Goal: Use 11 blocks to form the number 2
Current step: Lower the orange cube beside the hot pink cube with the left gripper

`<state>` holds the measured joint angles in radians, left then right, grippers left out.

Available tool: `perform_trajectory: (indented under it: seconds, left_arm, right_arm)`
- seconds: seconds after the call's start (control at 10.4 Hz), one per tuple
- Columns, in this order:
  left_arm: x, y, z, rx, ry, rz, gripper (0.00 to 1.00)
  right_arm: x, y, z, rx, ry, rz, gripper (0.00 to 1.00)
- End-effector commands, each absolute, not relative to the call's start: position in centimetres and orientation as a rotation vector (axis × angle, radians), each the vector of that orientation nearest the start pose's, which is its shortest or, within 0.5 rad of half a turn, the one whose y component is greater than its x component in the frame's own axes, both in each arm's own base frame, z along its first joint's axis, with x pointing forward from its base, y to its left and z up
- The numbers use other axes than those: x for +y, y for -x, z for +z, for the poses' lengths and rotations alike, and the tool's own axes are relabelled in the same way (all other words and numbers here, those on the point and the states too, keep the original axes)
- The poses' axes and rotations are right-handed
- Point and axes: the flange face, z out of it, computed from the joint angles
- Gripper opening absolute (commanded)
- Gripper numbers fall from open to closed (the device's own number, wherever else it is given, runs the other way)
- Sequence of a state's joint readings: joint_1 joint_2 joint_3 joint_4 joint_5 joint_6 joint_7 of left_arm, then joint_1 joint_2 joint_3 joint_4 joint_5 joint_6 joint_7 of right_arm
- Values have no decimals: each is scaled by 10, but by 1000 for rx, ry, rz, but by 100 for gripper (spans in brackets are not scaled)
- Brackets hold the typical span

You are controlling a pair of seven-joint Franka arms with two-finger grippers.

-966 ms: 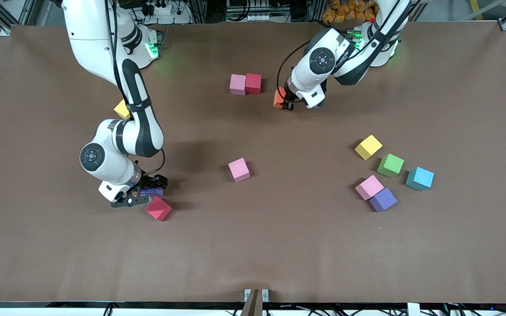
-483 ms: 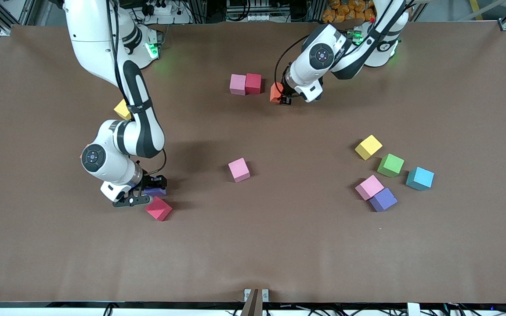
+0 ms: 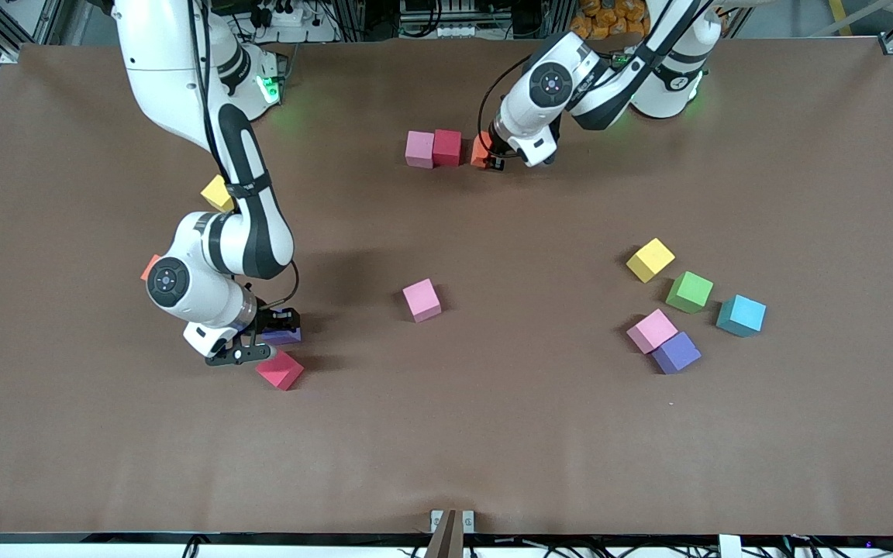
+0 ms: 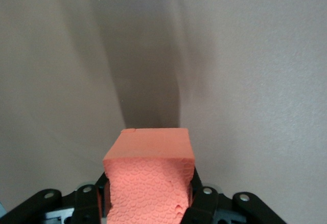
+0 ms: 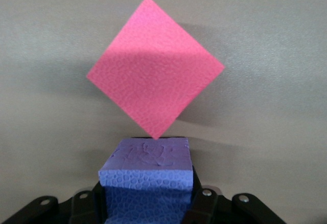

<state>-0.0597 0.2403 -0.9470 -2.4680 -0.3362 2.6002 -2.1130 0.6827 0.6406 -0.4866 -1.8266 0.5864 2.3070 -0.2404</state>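
My left gripper [image 3: 494,157] is shut on an orange block [image 3: 480,149] [image 4: 149,175], held low beside a red block [image 3: 447,147] that touches a pink block [image 3: 419,149] near the robots' bases. No number 2 shape shows. My right gripper [image 3: 264,342] is shut on a purple block [image 3: 284,335] [image 5: 147,180] toward the right arm's end. A red block [image 3: 280,370] [image 5: 154,92] lies just beside it, turned corner-on and nearer the front camera.
A lone pink block [image 3: 422,300] lies mid-table. Yellow [image 3: 649,260], green [image 3: 689,291], teal [image 3: 741,315], pink [image 3: 651,330] and purple [image 3: 676,352] blocks cluster toward the left arm's end. The right arm partly hides a yellow block [image 3: 216,193] and an orange-red one [image 3: 150,267].
My right gripper has shut on the purple block and shifted it slightly. The left arm has carried the orange block toward the red and pink pair.
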Motion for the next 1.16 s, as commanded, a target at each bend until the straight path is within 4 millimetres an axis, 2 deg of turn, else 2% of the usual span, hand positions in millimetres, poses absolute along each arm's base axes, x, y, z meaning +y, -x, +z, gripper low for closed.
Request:
perform_trajectory:
  seconds: [0.0, 0.19, 0.39, 0.68, 0.87, 1.06]
  left_arm:
    - [-415, -240, 236, -1942, 2366, 549, 15]
    - [-418, -238, 233, -1915, 2382, 539, 15]
    - [-421, -239, 226, -1924, 2356, 536, 15]
    - [-430, -240, 216, -1921, 2333, 519, 15]
    - [-434, -258, 209, -1929, 2294, 454, 15]
    - [-445, -259, 208, -1924, 2265, 440, 14]
  right_arm:
    - [166, -618, 227, -125, 2961, 88, 18]
    - [171, -615, 235, -139, 2942, 117, 18]
    - [188, -609, 240, -145, 2935, 122, 19]
    - [225, -597, 250, -129, 2930, 125, 19]
    - [240, -592, 257, -88, 2926, 125, 19]
    - [254, -586, 263, -51, 2923, 132, 19]
